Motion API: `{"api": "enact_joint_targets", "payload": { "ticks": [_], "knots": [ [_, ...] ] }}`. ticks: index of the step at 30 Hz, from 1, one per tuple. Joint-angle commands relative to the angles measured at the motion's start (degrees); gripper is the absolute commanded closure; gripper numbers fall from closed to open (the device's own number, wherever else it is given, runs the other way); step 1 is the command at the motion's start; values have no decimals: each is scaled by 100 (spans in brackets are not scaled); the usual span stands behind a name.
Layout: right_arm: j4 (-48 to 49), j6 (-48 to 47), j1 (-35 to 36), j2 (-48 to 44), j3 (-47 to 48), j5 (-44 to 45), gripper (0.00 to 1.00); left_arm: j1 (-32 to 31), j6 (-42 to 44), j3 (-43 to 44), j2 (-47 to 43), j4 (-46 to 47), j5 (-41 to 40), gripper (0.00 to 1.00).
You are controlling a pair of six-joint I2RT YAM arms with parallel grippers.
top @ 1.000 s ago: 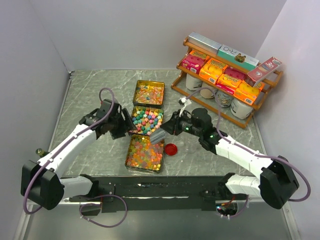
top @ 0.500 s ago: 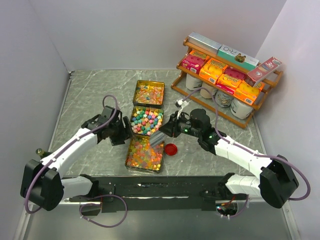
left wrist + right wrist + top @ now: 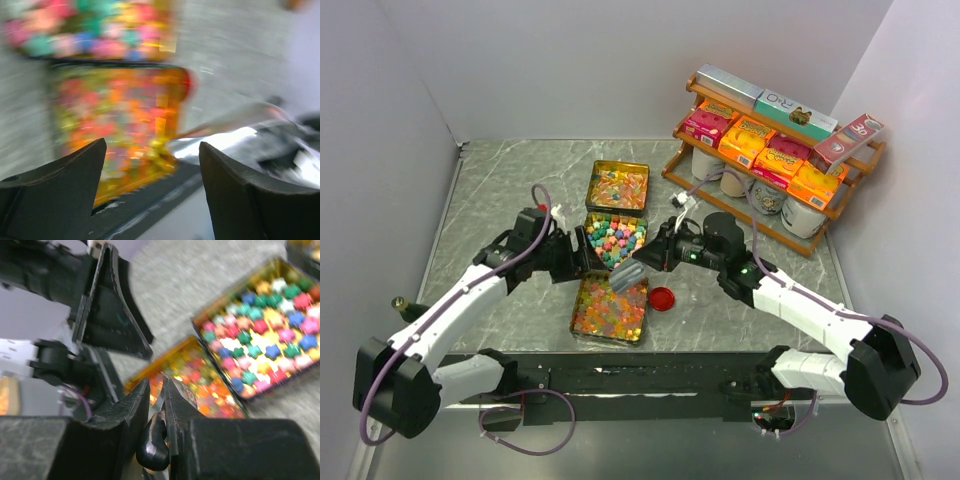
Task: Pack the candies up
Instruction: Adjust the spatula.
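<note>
Three open tins hold the candies: orange-yellow gummies in the far tin (image 3: 617, 187), star-shaped sweets (image 3: 615, 238) in the middle tin, glossy gummies (image 3: 610, 306) in the near tin. My right gripper (image 3: 654, 259) is shut on the black handle (image 3: 154, 442) of a metal scoop (image 3: 629, 276), whose bowl hangs over the near tin's far right corner. The stars (image 3: 265, 330) and gummies (image 3: 200, 375) show in the right wrist view. My left gripper (image 3: 576, 258) is open and empty at the left edge of the tins. Its blurred view shows the gummies (image 3: 115, 115) and the scoop (image 3: 235, 135).
A red round lid (image 3: 662, 298) lies on the table right of the near tin. A wooden shelf (image 3: 775, 160) with orange and pink boxes and jars stands at the back right. Grey walls close in the left, back and right.
My left gripper has moved right, closer to the tins. My right gripper has shifted the scoop slightly left over the near tin.
</note>
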Motion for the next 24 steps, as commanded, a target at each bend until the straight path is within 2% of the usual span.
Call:
{"api": "enact_joint_targets", "payload": {
  "ticks": [1, 3, 6, 9, 11, 12, 15, 16, 19, 20, 21, 22, 24],
  "knots": [
    [265, 412, 61, -429, 513, -254, 100, -10, 405, -55, -500, 1257, 1824, 18],
    [169, 579, 53, -429, 706, -246, 100, -27, 388, -177, -615, 1794, 2280, 18],
    [-7, 869, 61, -421, 970, -307, 100, -54, 414, -196, -703, 2094, 2379, 17],
    [-113, 1185, 61, -403, 1181, -395, 100, -71, 458, -99, -563, 2269, 2475, 24],
    [-244, 1336, 61, -368, 1312, -421, 100, -80, 353, -46, -413, 2471, 2730, 33],
    [-289, 1449, 61, -359, 1365, -456, 100, -124, 318, -20, -378, 2760, 2853, 38],
    [-499, 1608, 53, -341, 1445, -562, 100, -238, 422, 146, -255, 2842, 3108, 76],
    [-674, 1591, 52, -368, 1489, -545, 100, -247, 536, 217, -203, 2641, 3152, 99],
    [-1693, 1127, 26, -682, 1533, -37, 69, -247, 1124, 463, -167, 1870, 3171, 99],
    [-1956, 1030, 17, -806, 1516, 226, 38, -256, 1448, 507, -158, 1692, 3162, 99],
    [-2577, 802, -17, -955, 1498, 812, 29, -247, 1582, 551, -141, 1534, 3205, 99],
    [-2800, 644, -35, -1296, 1454, 1061, 15, -256, 1861, 586, -114, 1149, 3240, 99],
    [-3257, 171, -44, -1867, 1401, 1536, 1, -256, 2074, 639, -36, 874, 3398, 99]
  ]
}}
